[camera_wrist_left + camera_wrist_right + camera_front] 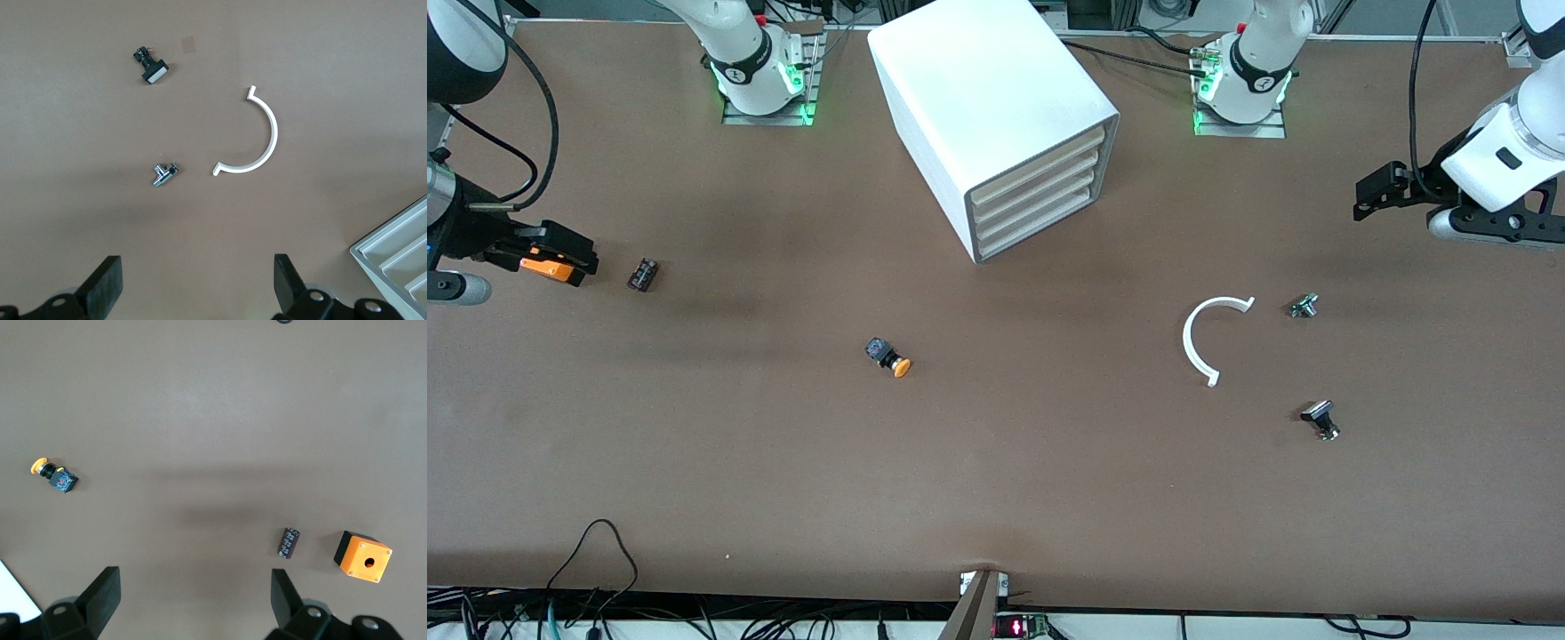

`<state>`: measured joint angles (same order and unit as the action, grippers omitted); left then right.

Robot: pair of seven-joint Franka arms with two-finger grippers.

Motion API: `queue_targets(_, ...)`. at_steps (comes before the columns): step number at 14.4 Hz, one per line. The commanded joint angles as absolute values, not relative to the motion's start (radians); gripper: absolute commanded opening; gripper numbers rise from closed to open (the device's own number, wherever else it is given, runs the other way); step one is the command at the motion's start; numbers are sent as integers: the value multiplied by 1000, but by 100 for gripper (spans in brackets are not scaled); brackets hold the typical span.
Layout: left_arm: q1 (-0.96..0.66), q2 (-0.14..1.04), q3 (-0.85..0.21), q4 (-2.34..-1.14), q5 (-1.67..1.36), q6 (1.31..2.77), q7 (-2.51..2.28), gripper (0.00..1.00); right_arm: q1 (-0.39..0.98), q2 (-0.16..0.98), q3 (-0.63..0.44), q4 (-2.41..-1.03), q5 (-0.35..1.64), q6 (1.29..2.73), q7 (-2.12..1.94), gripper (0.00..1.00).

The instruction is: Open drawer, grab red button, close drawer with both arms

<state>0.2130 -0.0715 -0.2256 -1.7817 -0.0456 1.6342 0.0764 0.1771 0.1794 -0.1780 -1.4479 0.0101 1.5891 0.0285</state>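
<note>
A white plastic half-ring (257,137), a small silvery metal fitting (163,175) and a black switch with a white face (151,65) lie ahead of one pair of jaws (all apart). Ahead of the other: an orange-capped push button (53,475), a dark ribbed cylinder (289,543), an orange square box with a hole (363,557).

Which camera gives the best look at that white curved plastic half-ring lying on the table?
The left wrist view: the white curved plastic half-ring lies large and whole below that camera. The front view shows it whole but smaller; the right wrist view misses it.

Bare table lies in front of the cabinet (996,124); the white arc (1202,342) and orange-capped button (889,357) lie nearer the camera.
</note>
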Motion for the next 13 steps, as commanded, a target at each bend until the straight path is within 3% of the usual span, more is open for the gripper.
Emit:
queue_targets(1, 218, -58, -229, -1758, -21, 1614, 95, 100, 183, 170, -175, -1453, -2, 1580, 25, 100)
queue_targets(13, 213, 3, -239, -1720, -18, 1608, 83, 100, 184, 170, -175, -1453, -2, 1582, 26, 100)
